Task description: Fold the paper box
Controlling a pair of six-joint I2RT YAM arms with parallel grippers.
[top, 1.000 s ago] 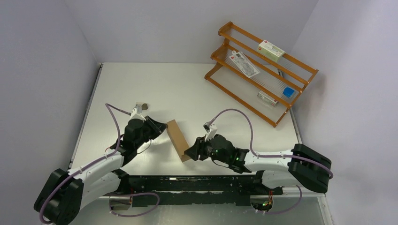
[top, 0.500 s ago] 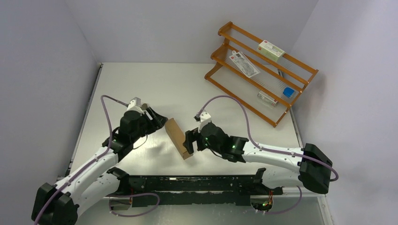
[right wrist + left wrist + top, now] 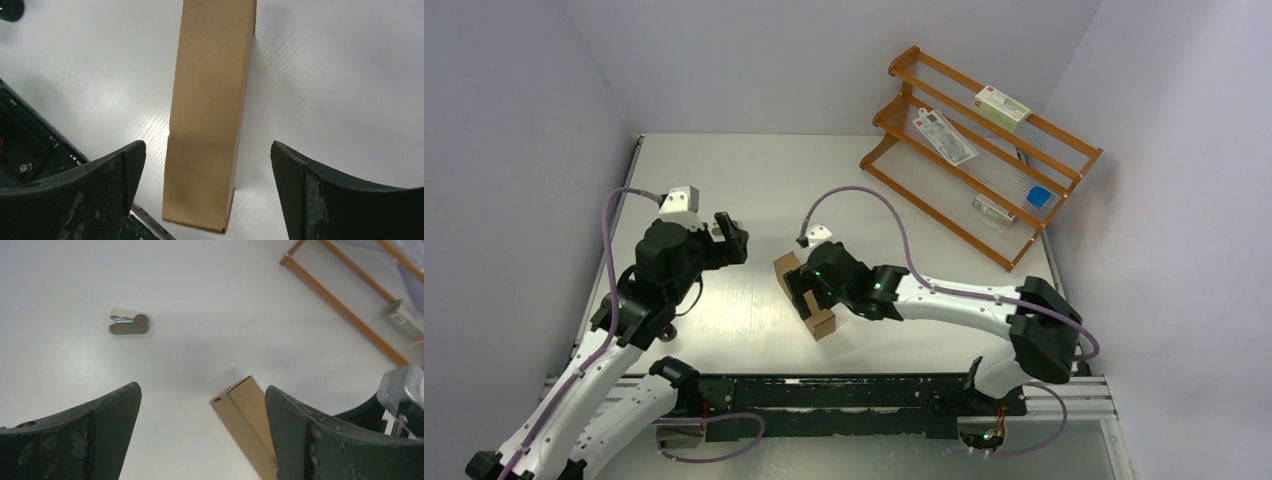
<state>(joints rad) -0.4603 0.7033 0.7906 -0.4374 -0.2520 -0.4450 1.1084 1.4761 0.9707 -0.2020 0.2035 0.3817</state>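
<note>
The paper box point(image 3: 823, 323) is a narrow closed brown cardboard box lying flat on the white table, slanted from upper left to lower right. My right gripper point(image 3: 807, 290) hovers over its middle and hides part of it. In the right wrist view the box point(image 3: 210, 100) lies below and between the open fingers of the right gripper point(image 3: 207, 146), apart from both. My left gripper point(image 3: 728, 238) stands open to the left of the box, holding nothing. In the left wrist view the box point(image 3: 244, 412) shows beside the right finger of the left gripper point(image 3: 202, 390).
A wooden rack point(image 3: 980, 150) stands at the back right with small white printed packages point(image 3: 1002, 105) on its shelves. A small grey and white stapler point(image 3: 129, 324) lies on the table beyond the left gripper. The black rail point(image 3: 844, 390) runs along the near edge.
Both grippers have opened wide. The left arm has drawn back up and to the left, away from the box. The right gripper has moved toward the back, still over the box.
</note>
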